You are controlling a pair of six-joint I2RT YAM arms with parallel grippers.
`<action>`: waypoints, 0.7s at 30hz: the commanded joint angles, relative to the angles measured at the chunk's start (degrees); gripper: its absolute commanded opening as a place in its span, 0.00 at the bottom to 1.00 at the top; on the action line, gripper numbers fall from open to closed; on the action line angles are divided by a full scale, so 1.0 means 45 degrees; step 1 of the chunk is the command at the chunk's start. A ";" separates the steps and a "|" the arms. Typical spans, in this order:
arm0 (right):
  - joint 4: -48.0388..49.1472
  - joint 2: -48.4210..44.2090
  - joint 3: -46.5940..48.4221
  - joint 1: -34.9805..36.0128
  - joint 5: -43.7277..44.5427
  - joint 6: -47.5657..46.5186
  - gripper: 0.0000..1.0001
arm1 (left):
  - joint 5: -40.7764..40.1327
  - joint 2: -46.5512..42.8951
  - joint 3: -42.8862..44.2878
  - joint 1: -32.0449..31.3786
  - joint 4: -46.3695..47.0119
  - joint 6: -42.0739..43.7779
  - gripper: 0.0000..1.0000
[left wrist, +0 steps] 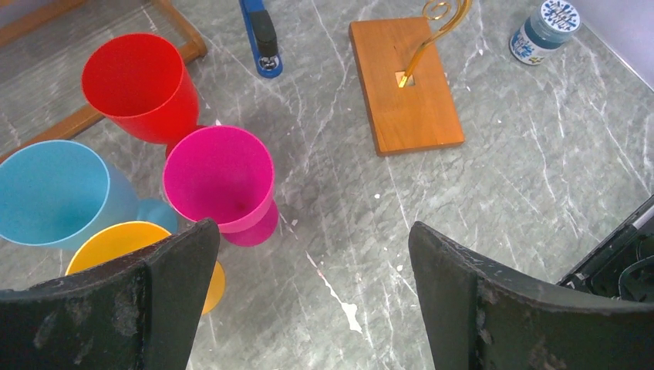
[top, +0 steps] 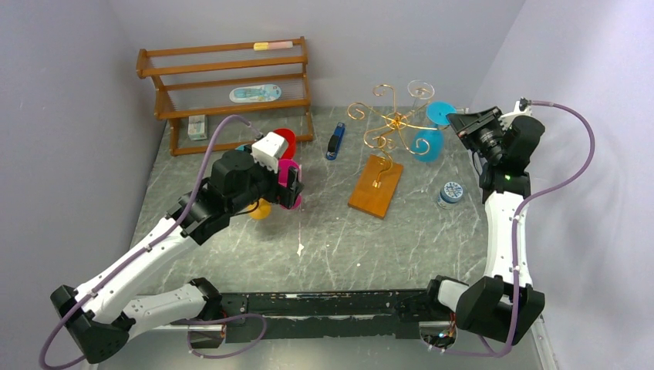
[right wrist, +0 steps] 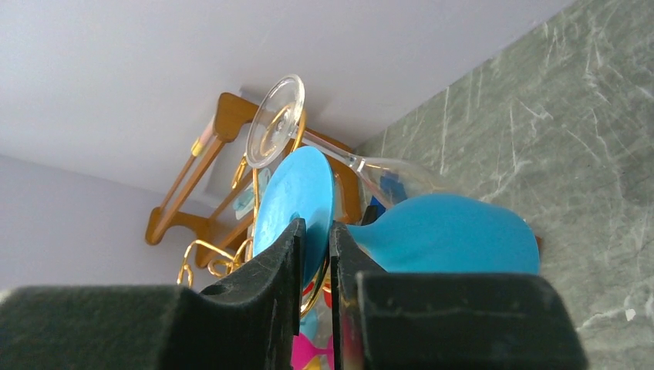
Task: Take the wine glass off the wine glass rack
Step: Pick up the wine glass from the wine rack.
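Pincers: right pincer (right wrist: 316, 231) slightly open around blue wine glass (right wrist: 463, 231) foot, left pincer (left wrist: 312, 231) wide.

Both arms (top: 146, 254) are white with black joints (top: 486, 304) and lilac cables (top: 593, 142).

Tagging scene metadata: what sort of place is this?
Looks like a robot test cell, not a home: plain lilac walls box in a marble-look table, robot arms bolted at its near edge, staged props like the wine glass rack and plastic goblets.
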 commanded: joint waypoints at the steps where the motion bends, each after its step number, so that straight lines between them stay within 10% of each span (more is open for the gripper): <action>1: 0.0193 -0.0351 0.0051 -0.0081 -0.0350 0.0115 0.10 | 0.0286 -0.0513 -0.0169 0.0071 0.0427 -0.0071 0.97; 21: -0.0073 -0.0424 0.0035 -0.0076 0.0634 0.0045 0.09 | -0.0309 -0.0918 -0.0327 0.0077 -0.0133 0.0115 0.97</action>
